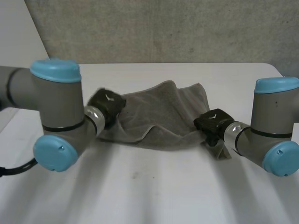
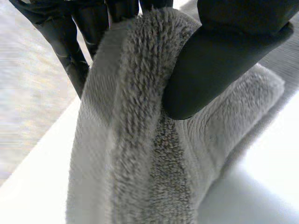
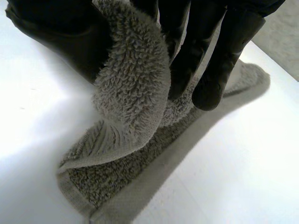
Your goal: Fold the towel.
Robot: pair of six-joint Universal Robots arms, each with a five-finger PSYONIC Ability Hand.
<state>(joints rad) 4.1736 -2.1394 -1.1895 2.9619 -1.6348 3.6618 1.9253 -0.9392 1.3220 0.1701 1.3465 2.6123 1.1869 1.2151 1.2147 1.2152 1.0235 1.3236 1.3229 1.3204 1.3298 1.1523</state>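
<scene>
A grey towel (image 1: pixel 163 112) lies rumpled across the middle of the white table (image 1: pixel 154 186), stretched between both hands. My left hand (image 1: pixel 106 103) is at the towel's left end. In the left wrist view its thumb (image 2: pixel 210 65) presses a fold of the towel (image 2: pixel 140 154) against the fingers (image 2: pixel 70 42), so it is shut on the cloth. My right hand (image 1: pixel 212 122) holds the towel's right end. In the right wrist view its fingers (image 3: pixel 224 60) and thumb pinch a raised fold of towel (image 3: pixel 133 88), with the corner trailing on the table below.
A grey wall (image 1: pixel 163 28) runs behind the table's far edge. The grey arms with light-blue caps (image 1: pixel 56 70) stand at both sides of the towel. Bare white tabletop lies in front of the towel.
</scene>
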